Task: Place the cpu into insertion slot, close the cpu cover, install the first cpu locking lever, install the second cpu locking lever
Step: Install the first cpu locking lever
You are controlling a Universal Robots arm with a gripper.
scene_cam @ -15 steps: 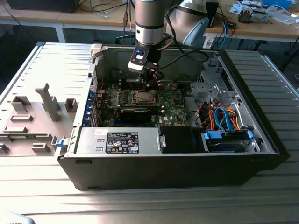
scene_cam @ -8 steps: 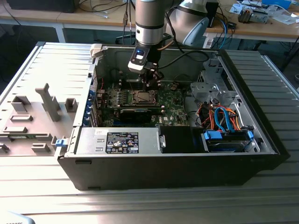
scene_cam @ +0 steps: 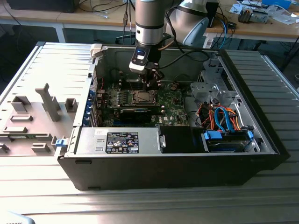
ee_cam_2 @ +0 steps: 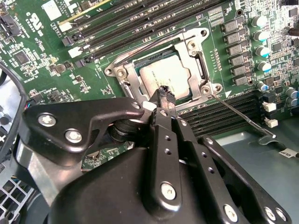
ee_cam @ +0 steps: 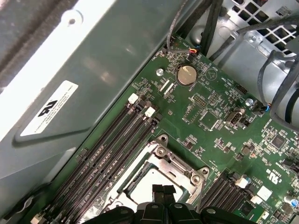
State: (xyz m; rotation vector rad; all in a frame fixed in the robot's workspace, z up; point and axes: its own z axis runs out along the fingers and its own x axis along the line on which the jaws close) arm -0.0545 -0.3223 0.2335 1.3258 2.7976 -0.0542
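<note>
Little legible print — white sticker's small text, black label [scene_cam: 122, 142] both unreadable

Looks like robotics lab or electronics workshop. Signs: opened computer case [scene_cam: 177, 170] lying on ribbed metal surface [scene_cam: 261, 205], robot arm [scene_cam: 149, 23] reaching into it, grey plastic fixtures [scene_cam: 50, 100] alongside on exterior view's left, wooden surfaces [scene_cam: 275, 29] behind strewn with cables [scene_cam: 227, 25] and loose hardware [scene_cam: 252, 15].

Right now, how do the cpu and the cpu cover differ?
The cpu is a solid dull-grey square; the cpu cover is a shinier open frame. The cpu is smaller, showing through the cpu cover's window. Both look silvery and appear to lie flat.
</note>
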